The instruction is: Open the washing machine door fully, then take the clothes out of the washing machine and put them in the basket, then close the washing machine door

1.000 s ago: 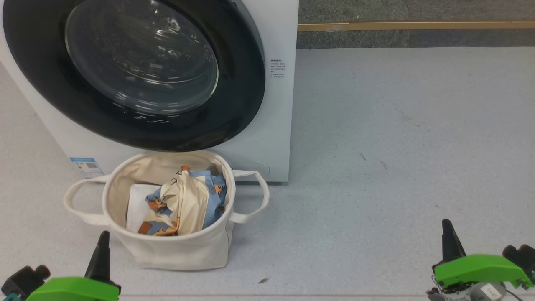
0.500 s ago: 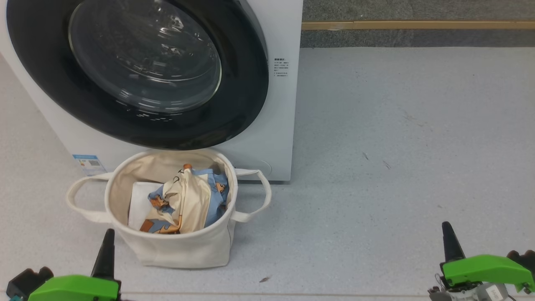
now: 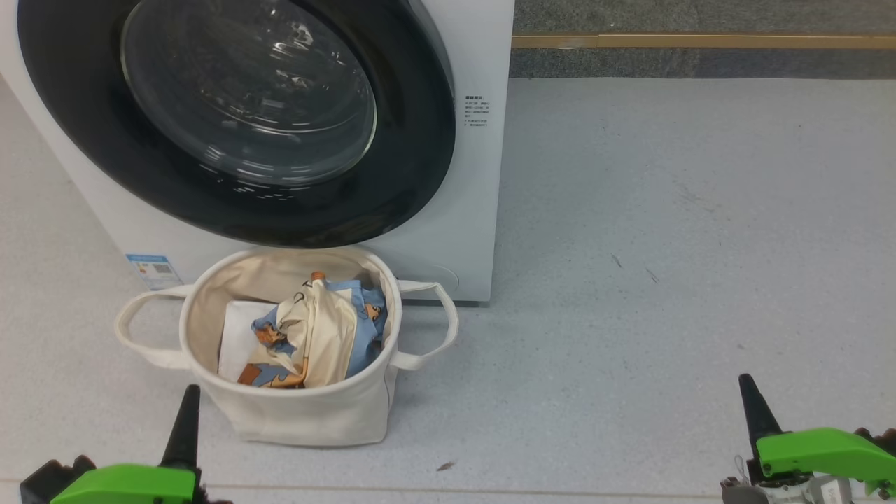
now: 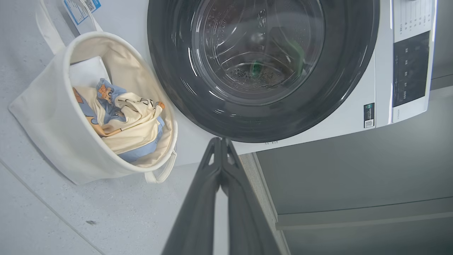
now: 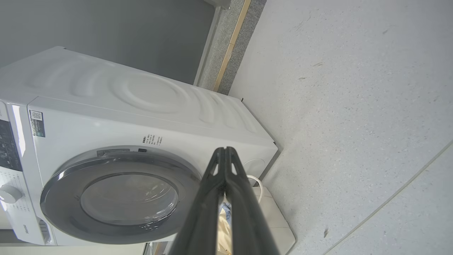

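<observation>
Across the last second the whole head view has slid a little to the right and up. The washing machine, the basket and the floor marks have shifted together, so a camera movement is read here and not a movement of the things. The basket is found where it was relative to the washer, at the lower left of centre and just in front of the machine's base. The clothes lie heaped inside it in the same folds, beside a flat white sheet. The washing machine door fills the upper left of the frame. In the right wrist view it is seen lying flat against the white front, so it is judged shut. Through its glass in the left wrist view only the perforated drum is made out, with no fabric. The left gripper is seen at the lower left edge and the right gripper at the lower right edge, both well apart from basket and door. In each wrist view the fingers are pressed together on nothing. All three steps are therefore judged complete, and the arms are taken to be drawn back at rest.
</observation>
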Available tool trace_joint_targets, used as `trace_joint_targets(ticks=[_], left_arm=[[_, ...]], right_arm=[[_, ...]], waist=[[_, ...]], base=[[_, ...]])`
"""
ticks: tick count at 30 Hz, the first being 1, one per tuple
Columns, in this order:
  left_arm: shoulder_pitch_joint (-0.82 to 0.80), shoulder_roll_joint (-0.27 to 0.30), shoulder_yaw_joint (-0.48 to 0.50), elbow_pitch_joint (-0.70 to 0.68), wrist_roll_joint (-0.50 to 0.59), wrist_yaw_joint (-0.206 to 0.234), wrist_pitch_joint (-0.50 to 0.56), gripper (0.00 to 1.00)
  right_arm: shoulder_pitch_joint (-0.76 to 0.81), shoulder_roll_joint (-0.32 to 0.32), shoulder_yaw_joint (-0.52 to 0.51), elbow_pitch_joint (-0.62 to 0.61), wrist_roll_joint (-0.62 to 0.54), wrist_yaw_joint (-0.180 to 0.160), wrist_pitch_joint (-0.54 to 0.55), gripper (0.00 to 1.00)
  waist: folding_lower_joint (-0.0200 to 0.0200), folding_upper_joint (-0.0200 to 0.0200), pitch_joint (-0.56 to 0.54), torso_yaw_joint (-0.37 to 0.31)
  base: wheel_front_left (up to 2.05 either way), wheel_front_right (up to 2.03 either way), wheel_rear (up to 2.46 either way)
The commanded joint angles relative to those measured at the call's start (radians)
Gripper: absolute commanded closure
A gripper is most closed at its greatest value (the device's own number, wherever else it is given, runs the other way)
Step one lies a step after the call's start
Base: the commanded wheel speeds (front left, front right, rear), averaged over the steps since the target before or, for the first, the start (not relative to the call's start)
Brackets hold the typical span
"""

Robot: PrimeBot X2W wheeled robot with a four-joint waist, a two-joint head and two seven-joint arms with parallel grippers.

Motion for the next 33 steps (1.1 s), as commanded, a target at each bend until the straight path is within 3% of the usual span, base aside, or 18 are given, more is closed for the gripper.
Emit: trace_joint_targets(ticks=[1, 33], left_arm=[[-0.026, 0.004, 0.034, -0.041, -0.017, -0.005, 0.006, 1.00], [-0.004, -0.095, 0.098, -0.103, -0.279, -0.007, 0.098, 1.00]], right_arm=[[-0.050, -0.004, 0.010, -0.032, 0.021, 0.000, 0.008, 1.00], [-0.052, -0.003, -0.023, -0.031, 0.380, 0.000, 0.100, 1.00]], waist=[[0.0000, -0.0001, 0.000, 0.000], [0.0000, -0.0001, 0.010, 0.022]], base=[[0.00, 0.00, 0.00], [0.00, 0.00, 0.00]])
